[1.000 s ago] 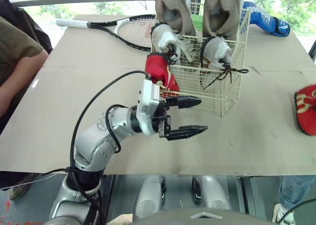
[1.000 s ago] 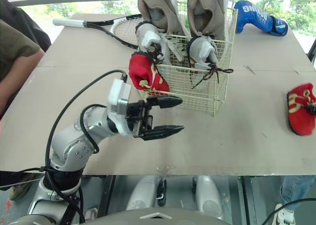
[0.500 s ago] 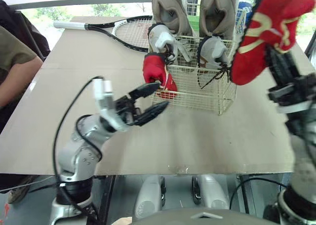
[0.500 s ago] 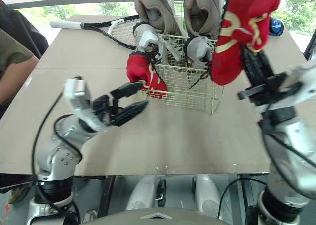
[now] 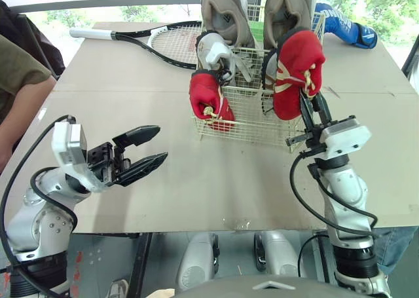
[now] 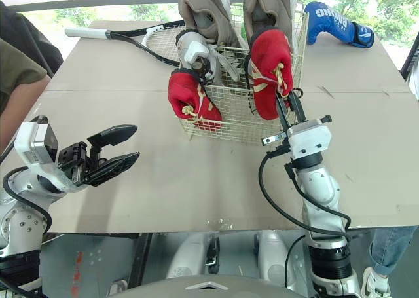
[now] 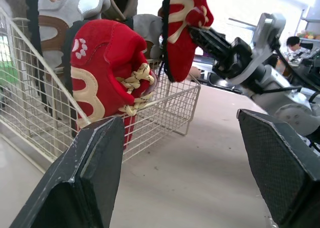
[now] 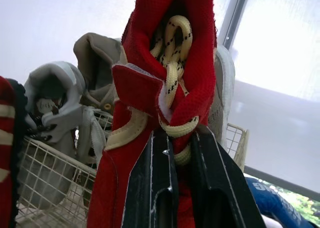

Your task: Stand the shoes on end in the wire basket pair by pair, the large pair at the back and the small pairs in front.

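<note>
Table (image 5: 196, 186): pale top, carrying everything listed below.

Wire basket (image 5: 252, 124): sitting at the far middle of the table, in the same place as before.

Tennis racket (image 5: 163, 42): lying flat to the far left of the basket.

Large beige pair (image 5: 222, 10): standing on end side by side along the basket's far side.

Blue boxing glove (image 5: 347, 26): lying to the far right of the basket.

Held red shoe (image 5: 294, 72): hanging upright at the basket's near right corner, in front of the right-hand grey shoe. A second ago it was lying on the table far to the right, and half a second ago it was riding higher, to the right of the basket. Whether its lower end is inside the wires cannot be told.

Basket red shoe (image 5: 209, 101): standing on end at the basket's near left corner, unmoved.

Small grey pair (image 6: 194, 49): standing in front of the beige pair.

Right gripper (image 8: 175, 138): pointing upward beneath the held red shoe, its fingers pinching together on the shoe's cream lace and tongue.

Left gripper (image 5: 160, 143): hovering spread wide and gripping nothing over the near left of the table, well apart from the basket. Half a second ago it was just beside the basket red shoe.
</note>
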{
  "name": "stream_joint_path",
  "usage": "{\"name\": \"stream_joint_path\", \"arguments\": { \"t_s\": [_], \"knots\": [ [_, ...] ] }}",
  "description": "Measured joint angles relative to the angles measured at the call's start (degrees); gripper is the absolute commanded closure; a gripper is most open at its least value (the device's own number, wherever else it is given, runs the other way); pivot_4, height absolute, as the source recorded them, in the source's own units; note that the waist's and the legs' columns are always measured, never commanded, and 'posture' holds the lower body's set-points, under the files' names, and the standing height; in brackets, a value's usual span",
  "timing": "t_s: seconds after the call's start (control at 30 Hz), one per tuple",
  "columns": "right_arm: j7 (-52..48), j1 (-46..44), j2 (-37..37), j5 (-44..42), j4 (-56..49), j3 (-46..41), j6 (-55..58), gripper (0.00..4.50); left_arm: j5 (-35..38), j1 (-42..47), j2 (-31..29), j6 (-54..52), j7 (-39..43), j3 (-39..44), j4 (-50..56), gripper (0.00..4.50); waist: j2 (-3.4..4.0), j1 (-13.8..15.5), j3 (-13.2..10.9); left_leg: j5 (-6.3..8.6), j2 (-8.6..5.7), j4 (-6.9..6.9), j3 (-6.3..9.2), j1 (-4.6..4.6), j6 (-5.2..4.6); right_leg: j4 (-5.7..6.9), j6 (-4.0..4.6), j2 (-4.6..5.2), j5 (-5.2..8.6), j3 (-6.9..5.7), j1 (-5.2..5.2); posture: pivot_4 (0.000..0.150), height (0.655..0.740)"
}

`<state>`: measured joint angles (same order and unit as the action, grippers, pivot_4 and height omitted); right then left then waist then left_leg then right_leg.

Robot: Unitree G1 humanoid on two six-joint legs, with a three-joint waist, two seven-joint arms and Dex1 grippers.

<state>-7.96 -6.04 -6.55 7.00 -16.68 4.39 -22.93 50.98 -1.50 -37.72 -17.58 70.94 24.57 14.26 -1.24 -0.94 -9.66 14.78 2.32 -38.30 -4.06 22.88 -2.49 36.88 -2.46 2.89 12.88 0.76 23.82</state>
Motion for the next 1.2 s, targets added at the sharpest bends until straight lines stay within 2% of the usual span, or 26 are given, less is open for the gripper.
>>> {"name": "stream_joint_path", "arguments": {
  "t_s": [0.07,0.1,0.17,0.2,0.23,0.3,0.37,0.5,0.7,0.87,1.03,1.13,1.2],
  "knots": [
    [0.0,0.1,0.0,-0.1,3.8,0.8,-3.8,4.46,-0.2,-1.3,1.1,0.7,-0.3,-0.1,1.0,0.58,-0.11,0.0,0.1,0.0,0.01,0.02,-0.02,-0.02,0.0,0.0,0.01,0.01,0.0,0.02,-0.01,0.15,0.74],
    [-0.5,0.5,0.0,-0.5,5.6,1.5,-5.6,3.83,-0.3,-2.0,1.7,1.0,-0.5,-0.3,1.2,0.58,-0.17,-0.1,0.1,0.0,0.01,0.02,-0.02,-0.03,0.0,0.0,0.01,0.01,-0.01,0.04,-0.01,0.15,0.74],
    [-2.2,2.4,-0.1,-1.9,10.5,3.0,-8.2,2.85,-0.3,-3.2,2.5,1.4,-1.0,-0.5,2.2,0.58,-0.34,-0.1,0.2,0.0,0.05,0.01,-0.01,-0.08,-0.01,0.0,0.02,0.01,-0.01,0.01,-0.05,0.15,0.74],
    [-2.4,2.9,-0.2,-2.2,11.4,3.1,-8.4,2.62,-0.3,-3.3,2.6,1.5,-1.0,-0.5,2.4,0.58,-0.35,0.0,0.2,0.0,0.05,0.0,-0.01,-0.08,-0.01,0.0,0.02,0.03,-0.01,0.01,-0.07,0.15,0.74],
    [-3.6,4.0,-0.5,-3.9,13.0,3.3,-8.6,2.15,-0.3,-3.8,2.8,1.7,-1.1,-0.5,3.0,0.58,-0.34,0.1,0.2,0.0,0.03,-0.02,-0.01,-0.09,-0.02,0.02,0.02,0.09,-0.01,0.01,-0.08,0.15,0.74],
    [-5.3,5.2,-0.6,-6.6,13.5,3.6,-8.5,1.25,-0.4,-4.3,3.2,2.0,-1.2,-0.7,3.4,0.58,-0.34,0.1,0.2,0.0,0.02,-0.03,-0.03,-0.11,-0.02,0.03,0.02,0.14,-0.02,0.02,-0.09,0.15,0.74],
    [-6.7,5.7,-0.9,-9.0,12.6,3.7,-7.3,0.15,-0.5,-4.4,3.4,2.1,-1.3,-1.3,3.9,0.58,-0.37,0.1,0.2,0.0,0.03,-0.05,-0.02,-0.13,-0.02,0.03,0.04,0.14,-0.03,0.01,-0.11,0.15,0.74],
    [-9.8,7.8,-4.6,-12.7,7.4,3.5,-2.3,0.06,-1.1,-5.6,3.6,2.2,-1.4,-2.8,5.8,0.58,-0.36,0.1,0.2,0.01,0.02,0.0,-0.02,-0.11,-0.03,0.04,0.05,0.19,-0.03,-0.01,-0.08,0.15,0.74],
    [-11.7,8.2,-9.0,-11.8,1.6,3.3,4.0,0.06,-1.3,-5.1,4.1,2.1,-3.6,-4.7,7.7,0.58,-0.34,0.2,0.2,0.01,0.03,0.03,-0.02,-0.1,-0.03,0.04,0.05,0.15,-0.02,-0.02,-0.04,0.15,0.74],
    [-14.6,8.3,-15.7,-12.4,-9.3,2.9,16.8,0.06,-1.3,-4.7,4.2,1.7,-4.6,-5.6,7.7,0.58,-0.34,0.2,0.2,0.01,0.02,0.02,-0.02,-0.09,-0.03,0.03,0.04,0.13,-0.02,-0.04,-0.04,0.15,0.74],
    [-18.9,-1.8,-23.5,-16.5,-18.7,2.0,37.0,0.06,-1.9,-3.6,3.6,1.6,-4.6,-7.1,7.7,0.58,-0.33,0.1,0.2,0.02,0.04,-0.02,-0.04,-0.1,-0.04,0.04,0.03,0.12,-0.03,-0.06,-0.02,0.15,0.74],
    [-20.5,-9.5,-26.2,-16.4,-20.5,4.5,48.8,0.06,-2.3,-3.4,3.6,1.6,-4.8,-7.4,7.6,0.58,-0.33,0.3,0.2,0.02,0.03,0.04,0.01,-0.03,-0.04,0.02,0.06,0.11,-0.02,-0.14,0.03,0.15,0.74],
    [-20.4,-12.6,-25.5,-16.4,-20.3,6.3,54.8,0.57,-2.4,-3.3,3.6,1.6,-4.8,-7.6,7.6,0.58,-0.34,0.3,0.2,0.02,0.02,0.04,0.03,0.1,-0.04,0.01,0.07,0.12,-0.02,-0.16,0.12,0.15,0.74]
  ]
}}
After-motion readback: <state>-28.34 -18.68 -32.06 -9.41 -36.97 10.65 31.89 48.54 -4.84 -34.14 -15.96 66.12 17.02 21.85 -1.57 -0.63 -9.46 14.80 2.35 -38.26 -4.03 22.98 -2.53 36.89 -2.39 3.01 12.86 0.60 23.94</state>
